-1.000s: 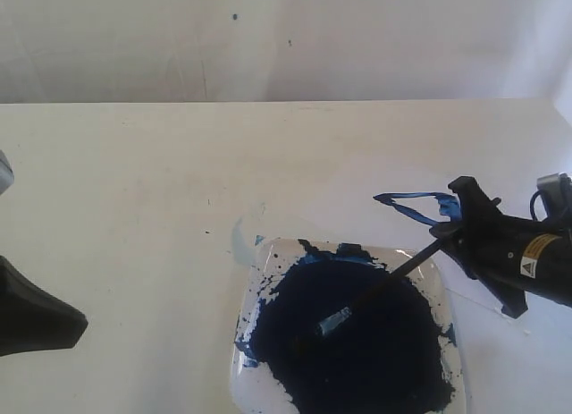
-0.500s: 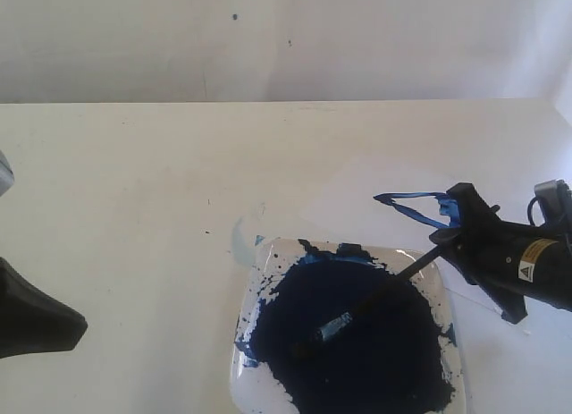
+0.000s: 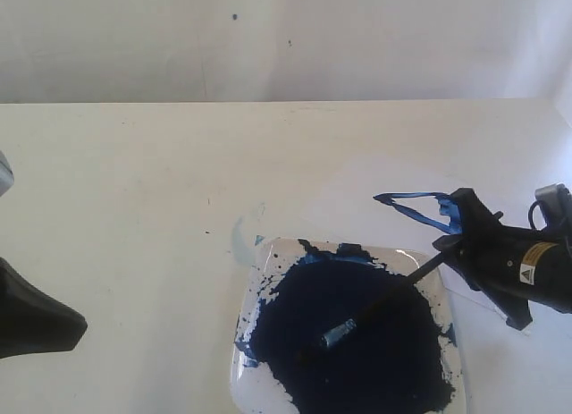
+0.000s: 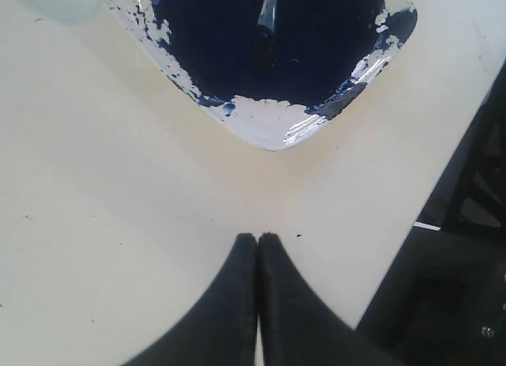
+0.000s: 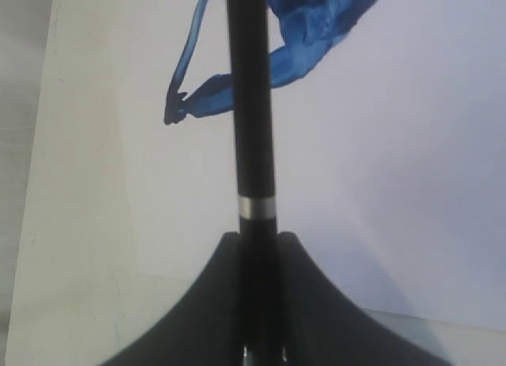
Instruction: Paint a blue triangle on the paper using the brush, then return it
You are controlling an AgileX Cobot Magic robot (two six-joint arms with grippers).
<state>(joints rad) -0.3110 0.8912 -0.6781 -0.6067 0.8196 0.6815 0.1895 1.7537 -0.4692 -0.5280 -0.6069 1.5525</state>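
The blue triangle is an outline on the pale paper, just beyond the clear dish; it also shows in the right wrist view. The black-handled brush slants down into the dish's dark-blue paint, its silver ferrule low over the pool. My right gripper is shut on the brush handle at the dish's right corner. My left gripper is shut with nothing in it, over bare table left of the dish; in the exterior view it sits at the left edge.
A faint pale-blue smear marks the table by the dish's far left corner. The dish of dark-blue paint sits at the front middle. The table's far edge meets a white wall.
The right gripper has drifted slightly right and down with the brush, and the ferrule has sunk a little lower over the paint. The left arm has not moved.
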